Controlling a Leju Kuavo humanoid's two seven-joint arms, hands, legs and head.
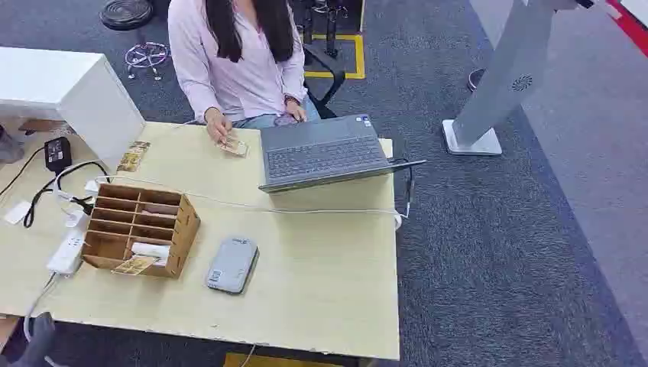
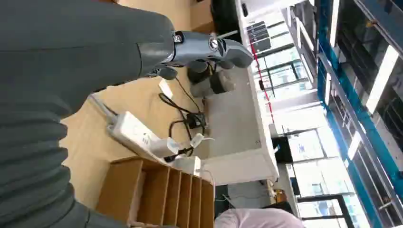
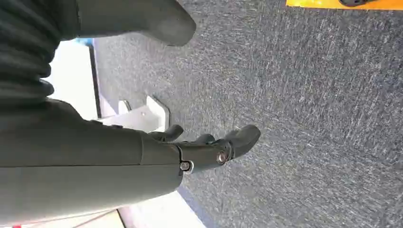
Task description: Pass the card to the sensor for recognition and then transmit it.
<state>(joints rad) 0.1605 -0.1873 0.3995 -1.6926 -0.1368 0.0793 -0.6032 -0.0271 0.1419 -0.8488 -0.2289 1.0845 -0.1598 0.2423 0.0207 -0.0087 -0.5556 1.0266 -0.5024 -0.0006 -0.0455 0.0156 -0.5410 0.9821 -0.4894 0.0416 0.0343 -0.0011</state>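
From the head view, a pale wooden desk (image 1: 321, 290) stands on a dark grey carpet (image 1: 497, 252). A wooden box with many slots (image 1: 141, 228) sits on the left part of the desk. A card (image 1: 136, 265) lies at the front of the box, in a bottom slot, and sticks out a little. Just to the right of the box lies the sensor (image 1: 232, 264), a flat grey thing with round corners. The card and the sensor are near but do not touch. A grey laptop (image 1: 325, 153) is open at the far side of the desk. A person in a pink shirt (image 1: 238, 53) sits behind it and holds another card (image 1: 233, 146) down on the desk. A white power strip (image 1: 67, 252) and black cables (image 1: 53, 191) lie on the left side. A white stand (image 1: 504, 84) is on the carpet to the right.

From the left wrist view, the left hand (image 2: 209, 50) is above the desk, near the power strip and the wooden box. Its fingers are stretched out and it holds nothing.

From the right wrist view, the right hand (image 3: 209, 149) hangs over the grey carpet. Its fingers are loose and apart, and it holds nothing too.
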